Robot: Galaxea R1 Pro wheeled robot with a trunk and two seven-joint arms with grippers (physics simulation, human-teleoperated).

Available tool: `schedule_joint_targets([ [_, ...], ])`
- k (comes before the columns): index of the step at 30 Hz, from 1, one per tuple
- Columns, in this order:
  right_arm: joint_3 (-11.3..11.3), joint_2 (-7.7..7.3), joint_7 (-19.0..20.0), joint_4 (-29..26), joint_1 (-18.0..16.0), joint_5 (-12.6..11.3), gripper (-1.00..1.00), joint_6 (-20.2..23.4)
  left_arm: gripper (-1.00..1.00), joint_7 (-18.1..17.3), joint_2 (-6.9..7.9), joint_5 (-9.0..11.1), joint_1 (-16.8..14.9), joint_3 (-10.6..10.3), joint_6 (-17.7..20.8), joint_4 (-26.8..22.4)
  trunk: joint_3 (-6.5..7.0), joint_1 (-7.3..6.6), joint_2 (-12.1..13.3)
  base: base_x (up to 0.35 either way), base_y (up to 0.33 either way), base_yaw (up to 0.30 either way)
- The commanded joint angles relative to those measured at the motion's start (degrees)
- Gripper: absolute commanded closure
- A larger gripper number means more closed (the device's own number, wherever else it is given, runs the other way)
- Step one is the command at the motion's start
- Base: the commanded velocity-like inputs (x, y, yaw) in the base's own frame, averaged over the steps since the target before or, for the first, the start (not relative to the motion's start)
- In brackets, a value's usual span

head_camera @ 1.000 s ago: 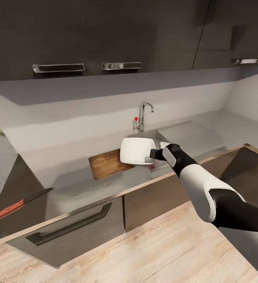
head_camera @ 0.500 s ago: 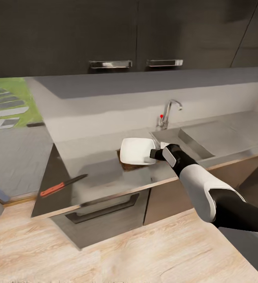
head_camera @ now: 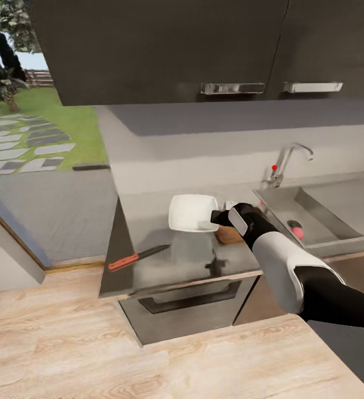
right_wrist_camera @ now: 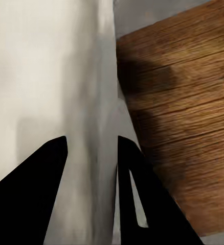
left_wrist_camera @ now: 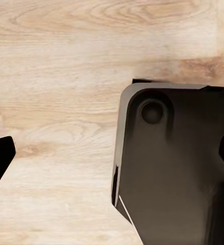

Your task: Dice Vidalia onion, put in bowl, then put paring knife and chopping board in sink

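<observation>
jaws of the right gripper are pinched narrow on the rim of the bowl; in the right wrist view its two dark fingers straddle the white flared edge, so the dish hangs from one side only. the bowl is held up above the countertop, level with its open face upward, and throws a faint reflection on the grey surface below.

a white squarish dish like this looks stiff, glazed and probably slippery, and breakable if dropped. gripped by one edge, its weight pulls away from the fingers, so it could tip or slide out; a deeper bite over the rim, near the middle of a side, seems the safest hold, and it should be set down flat and gently.

just beneath and behind the gripper lies the chopping board, its wood grain plain in the right wrist view. toward the countertop's left end rests the paring knife, well apart from the bowl. to the right, the vidalia onion sits in the sink, below the tap.

the left gripper hangs wide open over the wooden floor, holding nothing.
</observation>
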Motion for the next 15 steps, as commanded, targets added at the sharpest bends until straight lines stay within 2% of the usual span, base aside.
schedule_joint_targets([
  [1, -0.45, 0.06, -0.53, -0.10, -0.04, -0.70, 1.00, 0.19, -1.00, 0.00, -0.01, 0.07, -0.02, 0.09, -0.14, 0.01, -0.13, 0.05, -0.10, 0.207, 0.227, 0.255],
  [3, -0.45, 0.05, -0.53, -0.10, -0.04, -0.70, 1.00, 0.18, -1.00, 0.00, -0.03, 0.07, -0.02, 0.09, -0.14, 0.00, -0.21, 0.05, -0.10, 0.213, 0.221, 0.253],
  [7, -0.45, 0.08, -0.53, -0.09, -0.04, -0.70, 1.00, 0.20, -1.00, 0.00, -0.03, 0.07, -0.02, 0.09, -0.14, 0.01, -0.25, 0.05, -0.10, 0.191, 0.175, 0.085],
  [13, -0.37, 0.16, -0.24, 0.63, -0.04, -0.57, 1.00, 0.25, -1.00, 0.00, -0.02, 0.07, -0.02, 0.05, -0.15, 0.02, -0.26, 0.05, -0.10, 0.033, 0.028, 0.010],
  [15, -0.24, 0.24, 1.89, 0.74, -0.04, -0.30, 1.00, 0.32, -1.00, 0.00, -0.04, 0.07, -0.02, 0.01, -0.14, 0.02, -0.26, 0.05, -0.10, 0.003, 0.002, 0.001],
])
